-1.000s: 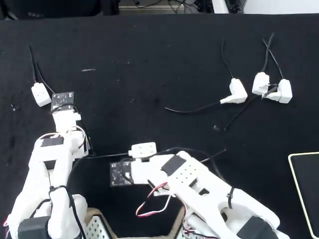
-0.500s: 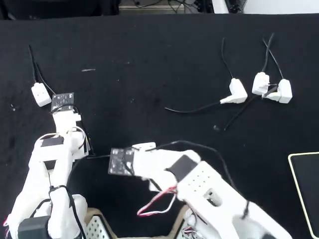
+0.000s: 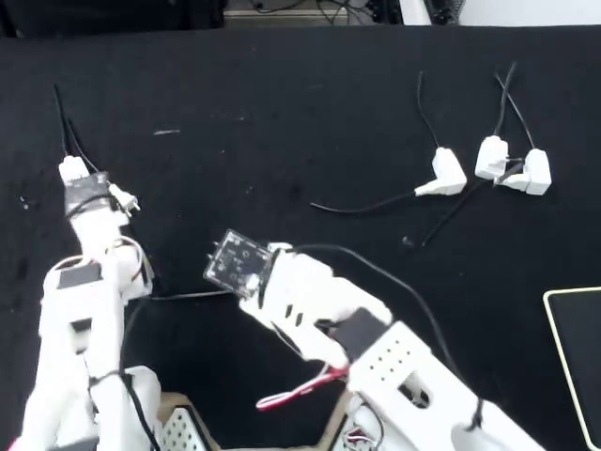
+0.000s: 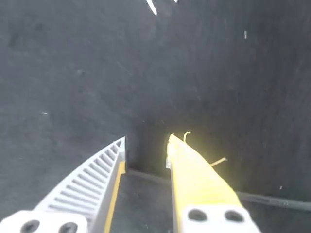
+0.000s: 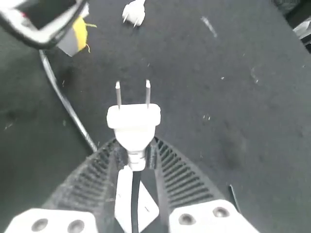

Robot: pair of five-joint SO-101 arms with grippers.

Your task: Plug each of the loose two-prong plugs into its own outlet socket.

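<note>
The right gripper (image 5: 135,145) clamped a white plug (image 5: 133,121) with bare prongs, the left gripper (image 4: 146,141) gaped empty, and a loose plug (image 5: 133,12) lay nearby, so plugging in looked not yet done.

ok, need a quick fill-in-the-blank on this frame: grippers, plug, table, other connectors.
1. The right gripper has its fingers shut on a white plug with ___ prongs.
2. The left gripper has its fingers ___, with nothing between them.
3. The table is ___ in colour.
4. In the upper right of the high view, ___ white cabled connectors lie close together.

Missing words: two; open; black; three.
</note>
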